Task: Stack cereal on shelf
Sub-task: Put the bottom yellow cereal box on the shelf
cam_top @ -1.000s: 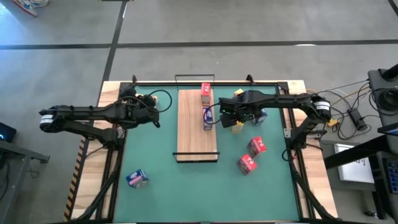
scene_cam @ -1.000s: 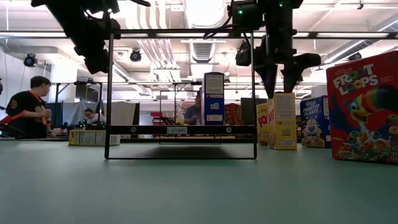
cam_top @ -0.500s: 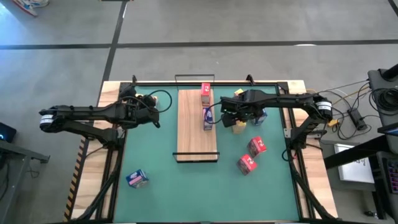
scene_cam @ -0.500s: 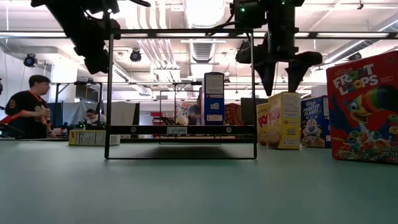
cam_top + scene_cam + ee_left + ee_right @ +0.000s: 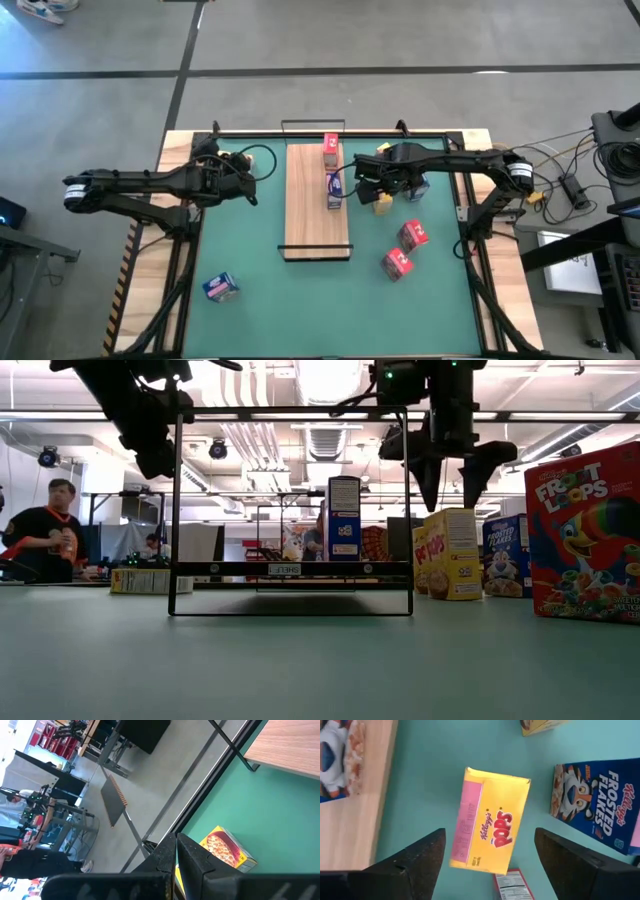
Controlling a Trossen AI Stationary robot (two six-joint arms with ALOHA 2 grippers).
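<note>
Room: big open workshop, grey concrete floor [image 5: 400,40], ceiling ducts and lights in the low view, a person [image 5: 45,535] seated far off behind the counter.

Counter [image 5: 505,290]: light wood edges, black frame rails, green mat [image 5: 270,300] over most of it.

Shelf [image 5: 308,205]: long light-wood board mid-mat, black wire frame at its ends. On it: red box [image 5: 331,150] at the far end, blue box [image 5: 334,188] just nearer, both upright.

Left arm [image 5: 150,183] parked over the mat's left edge. Left claw [image 5: 176,857] pressed together, empty. A yellow box corner [image 5: 227,851] lies on the mat just past it in the left wrist view.

Right arm [image 5: 450,165] reaches in from the right. Right claw [image 5: 383,187] hangs just right of the shelf, spread wide, directly above the yellow Pops box [image 5: 490,825], not touching it. The low view shows both fingertips [image 5: 430,478] clear above the box top. The Pops box stands on the mat beside the shelf edge, apart from it.

Other boxes off the shelf:
- Frosted Flakes box [image 5: 592,802] just right of the Pops box
- another yellow box [image 5: 540,725] behind it
- two red Froot Loops boxes [image 5: 405,250] lower right on the mat, one close to the low camera
- one blue box [image 5: 220,288] upright, lower left
</note>
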